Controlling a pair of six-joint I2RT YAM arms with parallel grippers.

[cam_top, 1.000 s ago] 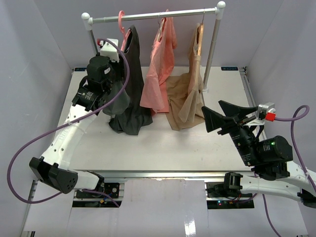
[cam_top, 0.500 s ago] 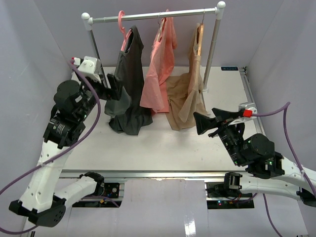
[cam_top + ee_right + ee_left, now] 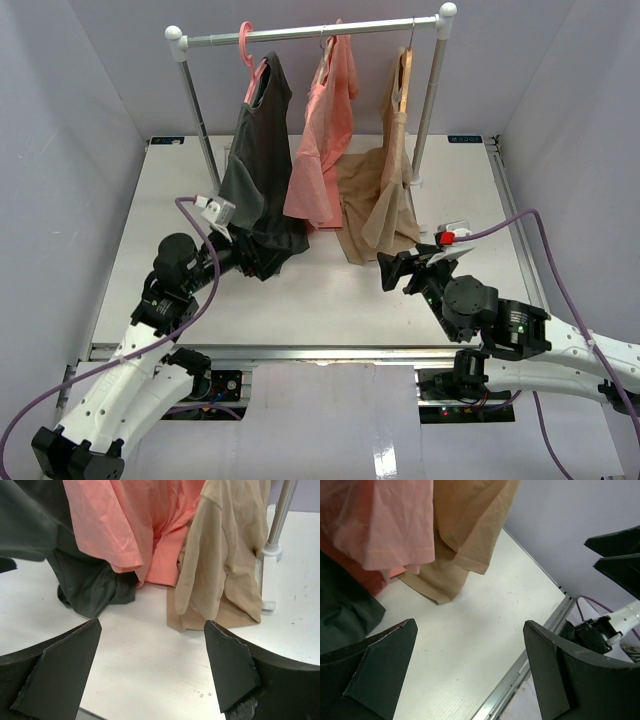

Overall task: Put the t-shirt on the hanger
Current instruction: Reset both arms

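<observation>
Dark t-shirt hangs on one pink hanger beside two other garments.

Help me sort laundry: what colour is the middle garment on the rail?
The middle garment is plain salmon pink, clearest in the right wrist view.

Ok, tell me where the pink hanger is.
In the top view, the hanger hooks on the rail's left end, carrying the t-shirt, left of the salmon garment.

Most of the hanger under the t-shirt, only its hook and perhaps one shoulder tip clear.
</observation>
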